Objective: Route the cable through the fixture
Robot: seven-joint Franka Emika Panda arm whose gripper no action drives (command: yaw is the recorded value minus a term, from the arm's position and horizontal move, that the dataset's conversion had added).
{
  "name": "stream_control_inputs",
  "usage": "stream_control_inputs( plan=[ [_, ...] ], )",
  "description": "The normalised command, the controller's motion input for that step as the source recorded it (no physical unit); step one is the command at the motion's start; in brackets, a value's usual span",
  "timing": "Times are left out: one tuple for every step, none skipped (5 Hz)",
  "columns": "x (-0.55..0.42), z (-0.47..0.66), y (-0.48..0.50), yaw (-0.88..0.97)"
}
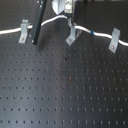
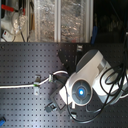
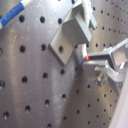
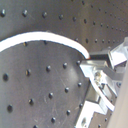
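The white cable (image 1: 50, 21) comes from the first exterior view's left edge, passes the left bracket, rises to my gripper (image 1: 68, 14) at the top, then drops behind the fixture (image 1: 73, 35) and runs right with its blue band (image 1: 92, 33). The green band shows near the bracket in the second exterior view. The gripper looks shut on the cable just above and behind the fixture. In the first wrist view the fixture (image 3: 75, 31) stands right beside the fingertips (image 3: 89, 59), and the blue band (image 3: 12, 16) lies farther off. In the second wrist view the cable (image 4: 45, 36) curves into the fingertips (image 4: 90, 60).
Two more silver brackets stand on the black perforated board, one at the first exterior view's left (image 1: 23, 31) and one at its right (image 1: 115, 39). A black post (image 1: 38, 22) leans near the left bracket. In the second exterior view the arm (image 2: 87, 80) hides the fixture; a bracket (image 2: 36, 86) holds the cable.
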Motion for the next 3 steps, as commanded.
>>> stream_control_inputs(
  plan=[
    [-0.091,0.0,0.029,0.0],
    [-0.28,-0.07,-0.078,0.0],
    [0.002,-0.01,0.001,0.0]
  ],
)
